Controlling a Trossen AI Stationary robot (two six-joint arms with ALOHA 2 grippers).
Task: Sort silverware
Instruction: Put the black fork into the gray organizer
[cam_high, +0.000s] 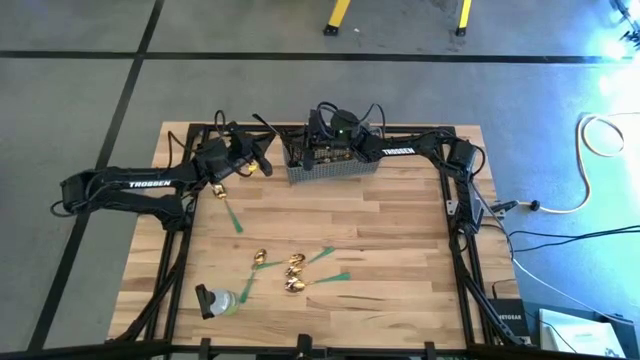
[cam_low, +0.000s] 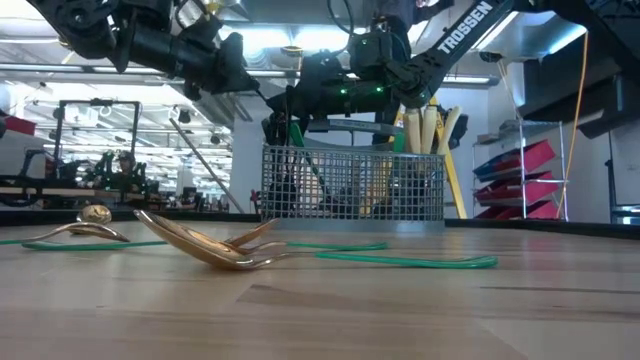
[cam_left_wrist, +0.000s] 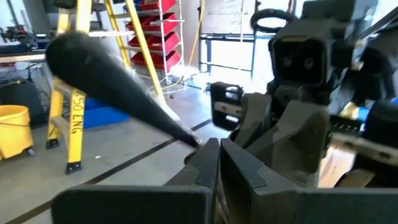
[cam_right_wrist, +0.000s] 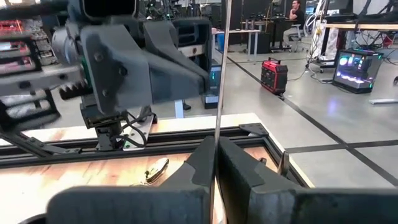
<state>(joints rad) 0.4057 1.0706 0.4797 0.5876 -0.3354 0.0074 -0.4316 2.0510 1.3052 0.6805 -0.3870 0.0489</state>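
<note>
Left hand (cam_high: 262, 165) clamped on a dark-handled utensil (cam_left_wrist: 118, 93), raised just left of the mesh basket (cam_high: 332, 170). Right hand (cam_high: 318, 135) clamped on a thin metal piece (cam_right_wrist: 221, 74), above the basket at the tabletop's (cam_high: 400, 250) far edge. Gold spoons (cam_high: 290, 272) lie loose near-centre with green handles.

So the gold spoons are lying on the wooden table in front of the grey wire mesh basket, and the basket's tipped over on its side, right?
Not tipped over: the low view shows the grey wire mesh basket standing upright on the wooden table. The gold spoons do lie in front of it.
</note>
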